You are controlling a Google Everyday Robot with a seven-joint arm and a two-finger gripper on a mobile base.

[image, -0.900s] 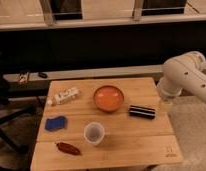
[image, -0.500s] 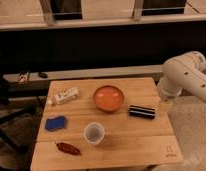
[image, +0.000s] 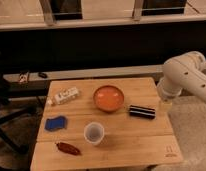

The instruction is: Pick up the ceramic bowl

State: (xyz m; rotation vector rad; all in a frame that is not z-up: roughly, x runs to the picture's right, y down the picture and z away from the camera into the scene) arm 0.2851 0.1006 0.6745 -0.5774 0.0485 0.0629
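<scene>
Wooden counter (image: 146, 142) carries the bowl (image: 108, 97) near its back edge. A black box (image: 142, 111) lies just right of the bowl, a cup (image: 94, 133) in front of it. The tool (image: 166, 104) hangs well right of the bowl, under the white arm (image: 188, 75); whether apart or together I cannot tell.
</scene>
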